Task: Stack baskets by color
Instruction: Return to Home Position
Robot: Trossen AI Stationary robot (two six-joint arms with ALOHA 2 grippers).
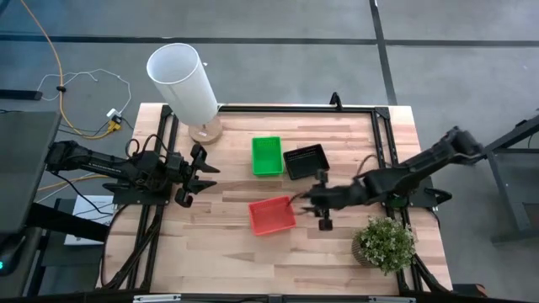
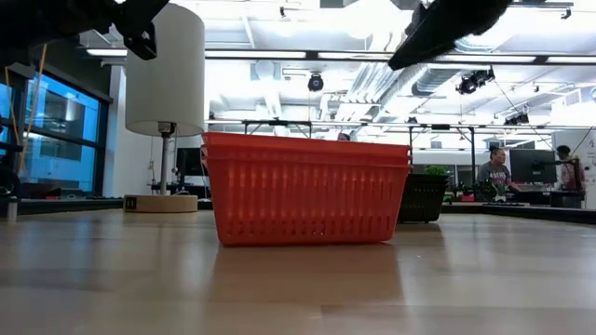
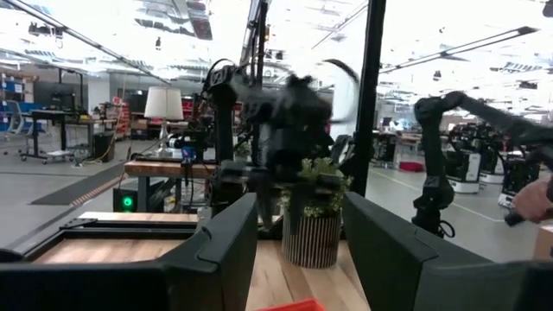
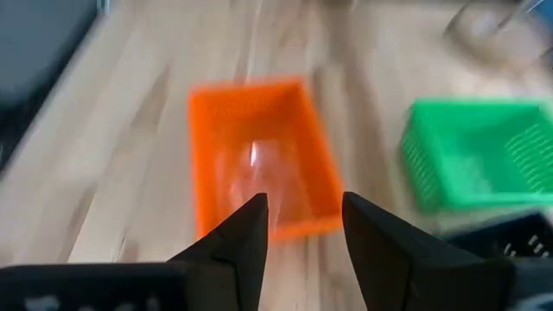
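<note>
Red baskets (image 1: 271, 215); right gripper (image 1: 310, 204) hovers beside, jaws parted.

The left arm (image 1: 109, 168) is raised at the left side, its left gripper (image 1: 199, 173) pointing right, fingers (image 3: 226, 246) parted and empty. The right arm (image 1: 421, 164) stretches leftward from the right side, its right gripper (image 1: 313, 202) raised, fingers (image 4: 244, 231) apart, holding nothing.

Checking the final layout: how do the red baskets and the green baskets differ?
The red baskets are red-orange, the green baskets bright green. From above, red's long side runs left-right, slightly skewed; green's runs top-bottom. Green sits close beside the black baskets; red stands apart. Both are mesh-sided, alike in size.
</note>
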